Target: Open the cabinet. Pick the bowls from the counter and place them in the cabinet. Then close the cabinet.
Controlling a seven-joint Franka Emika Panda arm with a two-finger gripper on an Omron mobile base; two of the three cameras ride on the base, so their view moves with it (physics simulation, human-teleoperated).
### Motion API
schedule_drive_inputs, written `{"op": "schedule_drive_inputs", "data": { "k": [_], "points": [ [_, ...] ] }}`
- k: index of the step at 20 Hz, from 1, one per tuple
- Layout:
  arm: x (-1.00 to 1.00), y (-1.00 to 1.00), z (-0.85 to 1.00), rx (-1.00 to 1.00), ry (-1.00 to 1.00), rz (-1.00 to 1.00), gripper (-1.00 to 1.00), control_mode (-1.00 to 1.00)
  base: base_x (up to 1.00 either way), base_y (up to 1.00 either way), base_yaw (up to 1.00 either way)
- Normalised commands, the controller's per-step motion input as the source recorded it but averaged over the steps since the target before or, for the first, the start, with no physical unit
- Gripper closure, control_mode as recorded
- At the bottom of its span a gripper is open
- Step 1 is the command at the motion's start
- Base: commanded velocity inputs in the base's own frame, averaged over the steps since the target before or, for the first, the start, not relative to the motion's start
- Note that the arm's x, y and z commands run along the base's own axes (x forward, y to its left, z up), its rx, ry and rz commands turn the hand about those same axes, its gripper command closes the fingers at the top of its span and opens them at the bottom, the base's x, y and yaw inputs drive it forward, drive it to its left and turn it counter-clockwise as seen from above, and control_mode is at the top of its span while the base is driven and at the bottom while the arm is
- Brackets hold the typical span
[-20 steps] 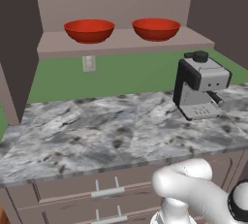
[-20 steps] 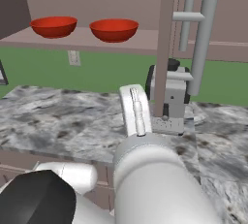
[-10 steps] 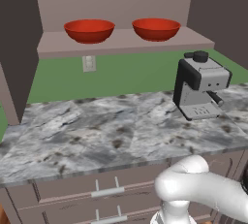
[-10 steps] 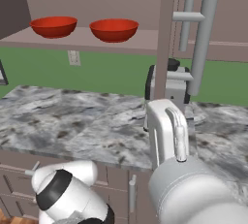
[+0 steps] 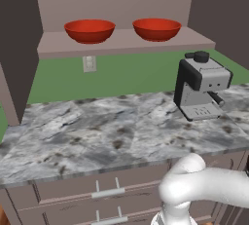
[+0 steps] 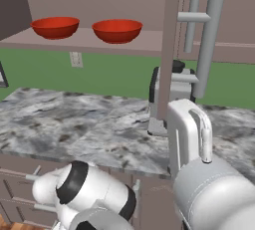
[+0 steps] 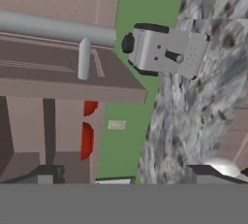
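The cabinet [image 5: 121, 43] stands open, and both red bowls [image 5: 90, 30] [image 5: 156, 28] rest side by side on its lower board. From the right base view the bowls [image 6: 55, 26] [image 6: 117, 30] sit left of the open right door [image 6: 171, 50] with its grey bar handle [image 6: 207, 45]. Below lies the marbled counter [image 5: 107, 134]. The hand view is rolled: that door's handle [image 7: 53, 28] crosses the upper left, and red slivers of the bowls [image 7: 86, 140] show past the door's edge. My gripper [image 7: 127, 177] is open, fingertips [image 7: 46, 174] wide apart with nothing between them.
A grey coffee machine [image 5: 202, 85] stands on the counter's right part, just behind the open door's edge [image 6: 164, 109]. Drawer fronts with short silver handles [image 5: 108, 190] run under the counter. A wall outlet [image 5: 89, 63] sits on the green backsplash. My white arm [image 6: 191, 134] rises in front of the coffee machine.
My arm has swung to the right across the right base view and turned. The bowls, the doors and the coffee machine have stayed where they were.
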Motion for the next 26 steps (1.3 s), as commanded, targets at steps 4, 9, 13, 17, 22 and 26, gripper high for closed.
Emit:
{"op": "schedule_drive_inputs", "data": {
  "k": [4, 9, 13, 17, 22, 26],
  "points": [
    [0.3, -0.23, 0.12, 0.02, 0.0, 0.03, -1.0, -1.0, 0.0, 0.0, 0.0],
    [0.18, -0.27, 0.15, 0.02, 0.0, 0.04, -1.0, -1.0, 0.0, 0.0, 0.0],
    [0.19, -0.11, 0.18, 0.01, 0.0, 0.04, -1.0, -1.0, 0.0, 0.0, 0.0],
    [0.12, 0.01, 0.18, 0.0, 0.0, 0.03, -1.0, -1.0, 0.0, 0.0, 0.0],
    [0.08, -0.07, 0.26, 0.02, 0.0, 0.09, -1.0, -1.0, 0.0, 0.0, 0.0],
    [0.0, -0.08, 0.3, 0.0, 0.0, 0.1, -1.0, -1.0, 0.0, 0.0, 0.0]
  ]
}}
